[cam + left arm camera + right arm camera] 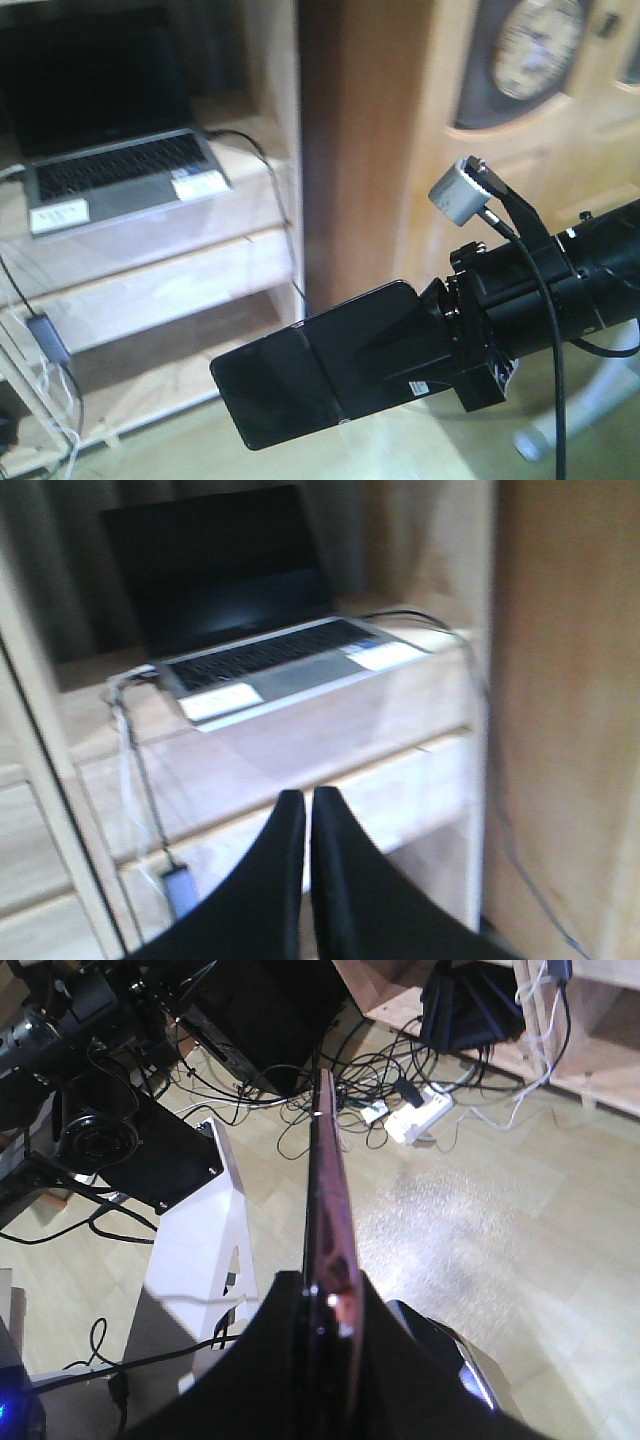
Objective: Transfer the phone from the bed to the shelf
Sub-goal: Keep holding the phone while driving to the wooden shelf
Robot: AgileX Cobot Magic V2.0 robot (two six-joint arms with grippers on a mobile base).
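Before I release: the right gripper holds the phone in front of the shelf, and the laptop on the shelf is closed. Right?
Not quite. The laptop is open, its dark screen standing behind the keyboard, as the left wrist view shows. The right gripper does hold the phone in front of the shelf.

Open grey laptop (120, 175) (screen dark), round clock face (538, 45), white power strip (418, 1120) among tangled cables (290, 1102)
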